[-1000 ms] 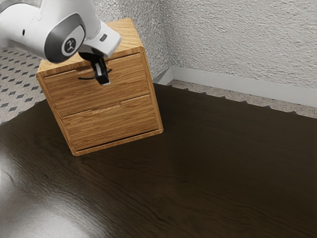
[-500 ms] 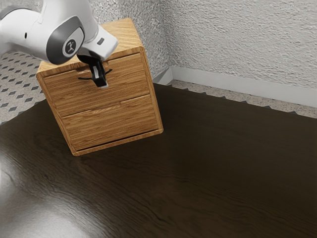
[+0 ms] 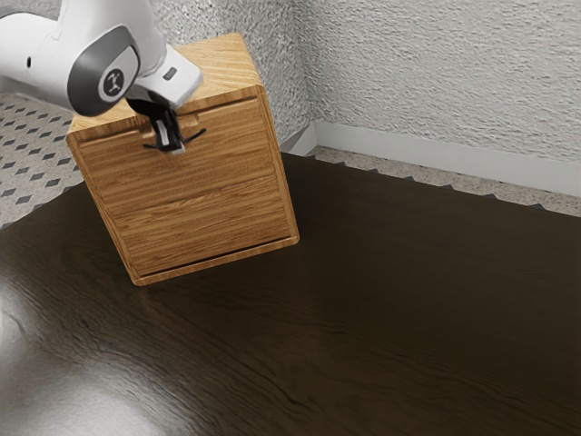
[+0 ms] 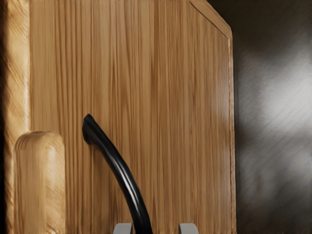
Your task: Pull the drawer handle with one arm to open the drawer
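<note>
A wooden cabinet (image 3: 195,213) with two drawer fronts stands on the dark table at the exterior view's left. The top drawer front (image 3: 227,136) carries a thin black curved handle (image 3: 192,135). My black gripper (image 3: 166,138) hangs against this front, at the handle's middle. In the wrist view the handle (image 4: 113,168) arcs down between two grey fingertips (image 4: 187,228); it lies close to one and clear of the other. The gripper is open around the handle. The top drawer front stands slightly out from the cabinet.
The dark wooden table (image 3: 381,309) stretches wide toward the exterior view's right and front. A rough white wall (image 3: 436,64) rises behind, and a patterned floor (image 3: 27,145) lies at the left. A rounded notch is cut into the drawer front's top edge beside the handle.
My hand has shifted a little up and toward the exterior view's left along the top drawer front. The cabinet has not visibly moved, but the top drawer front has come out slightly.
</note>
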`<action>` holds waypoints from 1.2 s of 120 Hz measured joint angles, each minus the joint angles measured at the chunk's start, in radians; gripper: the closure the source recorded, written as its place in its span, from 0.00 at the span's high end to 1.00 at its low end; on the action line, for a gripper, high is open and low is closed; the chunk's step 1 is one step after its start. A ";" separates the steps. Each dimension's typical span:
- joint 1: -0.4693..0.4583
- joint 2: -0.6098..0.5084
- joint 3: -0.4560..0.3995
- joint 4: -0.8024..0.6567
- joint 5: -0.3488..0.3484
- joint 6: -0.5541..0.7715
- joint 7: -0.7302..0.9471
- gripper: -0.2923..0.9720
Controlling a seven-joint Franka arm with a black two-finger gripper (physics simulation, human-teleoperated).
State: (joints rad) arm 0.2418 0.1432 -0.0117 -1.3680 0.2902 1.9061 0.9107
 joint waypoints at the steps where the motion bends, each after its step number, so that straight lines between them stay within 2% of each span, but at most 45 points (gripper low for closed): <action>1: -0.001 -0.001 0.000 -0.001 0.000 0.000 0.000 0.23; 36: -0.010 -0.054 -0.007 -0.088 0.008 0.002 0.002 0.15; 109: -0.044 -0.180 -0.023 -0.225 0.001 -0.013 -0.017 0.15; 144: -0.045 -0.231 -0.043 -0.274 -0.012 -0.053 -0.092 0.15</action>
State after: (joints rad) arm 0.1969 -0.0881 -0.0547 -1.6421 0.2785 1.8527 0.8187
